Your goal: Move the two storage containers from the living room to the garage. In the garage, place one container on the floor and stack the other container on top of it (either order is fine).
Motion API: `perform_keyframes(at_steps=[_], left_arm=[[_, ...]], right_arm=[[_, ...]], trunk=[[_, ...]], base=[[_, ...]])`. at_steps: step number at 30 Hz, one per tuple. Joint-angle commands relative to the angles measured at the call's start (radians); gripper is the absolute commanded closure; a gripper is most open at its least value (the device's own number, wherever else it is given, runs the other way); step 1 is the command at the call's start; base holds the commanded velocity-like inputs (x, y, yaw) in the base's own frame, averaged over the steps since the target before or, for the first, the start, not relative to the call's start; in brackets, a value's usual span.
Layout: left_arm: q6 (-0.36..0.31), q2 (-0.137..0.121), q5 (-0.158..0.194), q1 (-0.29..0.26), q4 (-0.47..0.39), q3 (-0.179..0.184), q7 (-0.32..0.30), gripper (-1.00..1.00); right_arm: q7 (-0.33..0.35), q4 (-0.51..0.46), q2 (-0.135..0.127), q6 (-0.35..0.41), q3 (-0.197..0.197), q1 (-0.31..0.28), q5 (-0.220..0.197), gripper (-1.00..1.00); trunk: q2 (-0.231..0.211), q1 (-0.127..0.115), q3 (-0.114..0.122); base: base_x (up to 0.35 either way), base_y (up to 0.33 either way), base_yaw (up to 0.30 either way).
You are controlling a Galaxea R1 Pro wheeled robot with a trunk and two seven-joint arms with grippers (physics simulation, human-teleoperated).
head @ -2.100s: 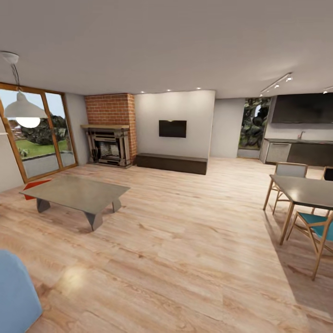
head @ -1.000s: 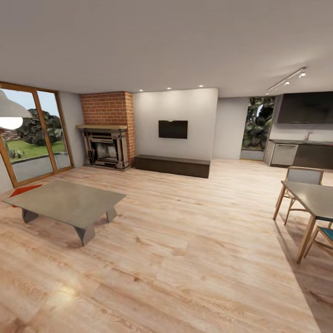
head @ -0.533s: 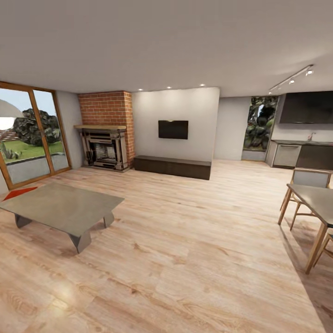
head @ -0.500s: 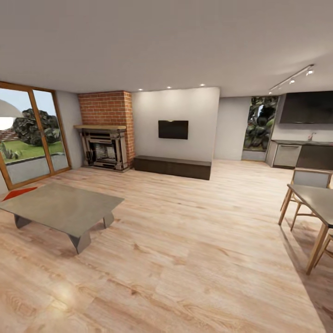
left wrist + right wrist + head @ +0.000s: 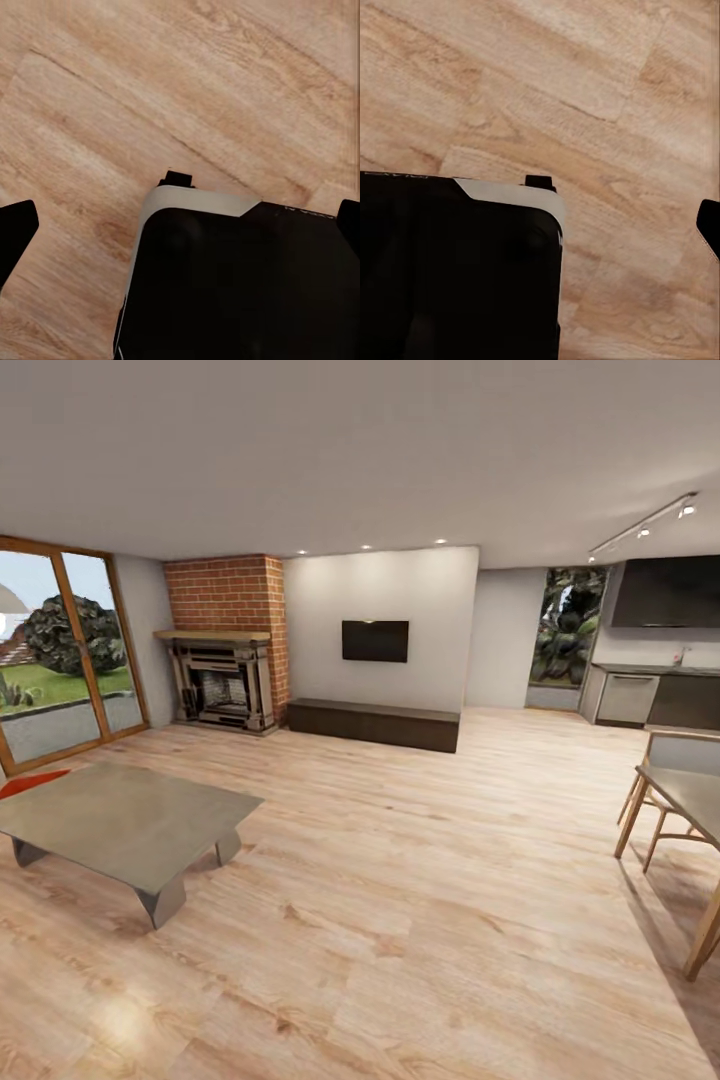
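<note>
I am in the living room, over its light wood plank floor (image 5: pixel 400 920). An orange-red corner of one storage container (image 5: pixel 22 784) peeks out on the floor behind the far left end of the grey coffee table (image 5: pixel 110 822); the table hides the rest of it. The garage and its floor are out of view. In the left wrist view my left gripper (image 5: pixel 180 225) hangs open over the planks, with my dark base below it. My right gripper (image 5: pixel 540 225) looks open too, with one fingertip (image 5: pixel 709 225) at the picture's edge. Neither holds anything.
Wood-framed glass doors (image 5: pixel 50 650) stand at the left, a brick fireplace (image 5: pixel 222 682) and a low dark bench (image 5: pixel 375 722) at the back wall. A dining table (image 5: pixel 695 790) with chairs is at the right, a kitchen counter (image 5: pixel 660 695) behind it.
The camera has moved forward and the whole view has shifted. The blue sofa and most of the pendant lamp have slid out at the left, and the dining table sits further right.
</note>
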State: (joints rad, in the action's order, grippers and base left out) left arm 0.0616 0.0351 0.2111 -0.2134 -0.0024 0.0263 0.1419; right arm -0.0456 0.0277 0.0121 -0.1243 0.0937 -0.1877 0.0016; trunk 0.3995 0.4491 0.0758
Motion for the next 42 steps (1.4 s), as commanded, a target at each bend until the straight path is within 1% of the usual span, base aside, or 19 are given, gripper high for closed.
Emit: perform_keyframes(at_steps=[1, 17, 21, 22, 24, 26, 27, 42], left_arm=[[0.004, 0.0, 0.007, 0.0, 0.001, 0.003, 0.002, -1.0], [-0.001, -0.002, 0.009, 0.0, 0.001, 0.003, 0.003, -1.0], [-0.004, -0.007, 0.011, 0.0, 0.001, 0.004, 0.01, -1.0], [-0.004, -0.012, 0.011, 0.0, 0.001, 0.004, 0.01, -1.0], [-0.004, -0.02, 0.011, 0.0, 0.001, 0.005, 0.008, -1.0], [-0.005, -0.026, 0.011, 0.0, 0.002, 0.005, 0.007, -1.0], [-0.005, -0.033, 0.011, -0.001, 0.002, 0.006, 0.005, -1.0], [-0.005, -0.031, 0.01, 0.0, 0.002, 0.006, 0.004, -1.0]], right_arm=[[-0.005, 0.003, 0.0, -0.005, 0.008, -0.001, 0.0, -1.0], [-0.007, 0.003, -0.004, -0.003, 0.004, -0.001, -0.005, -1.0], [-0.004, 0.003, -0.024, -0.003, 0.001, -0.001, -0.012, -1.0], [-0.003, 0.003, -0.036, -0.003, 0.0, -0.001, -0.018, -1.0], [-0.002, 0.003, -0.049, -0.004, -0.002, -0.001, -0.029, -1.0], [-0.002, 0.003, -0.056, -0.004, -0.002, -0.001, -0.038, -1.0], [-0.003, 0.003, -0.06, -0.004, -0.003, -0.001, -0.046, -1.0], [-0.004, 0.003, -0.061, -0.004, -0.003, -0.001, -0.048, -1.0]], trunk=[[0.001, 0.001, 0.0], [0.001, 0.001, 0.0], [0.001, 0.001, 0.0], [0.001, 0.001, 0.0], [0.001, 0.001, 0.0], [0.001, 0.001, 0.0], [0.001, 0.001, 0.0], [0.001, 0.001, 0.0]], base=[[0.322, 0.0, 0.0], [0.323, 0.0, 0.0], [0.323, 0.0, 0.0], [0.323, 0.0, 0.0], [0.323, 0.0, 0.0], [0.323, 0.0, 0.0], [0.323, 0.0, 0.0], [0.323, 0.0, 0.0]])
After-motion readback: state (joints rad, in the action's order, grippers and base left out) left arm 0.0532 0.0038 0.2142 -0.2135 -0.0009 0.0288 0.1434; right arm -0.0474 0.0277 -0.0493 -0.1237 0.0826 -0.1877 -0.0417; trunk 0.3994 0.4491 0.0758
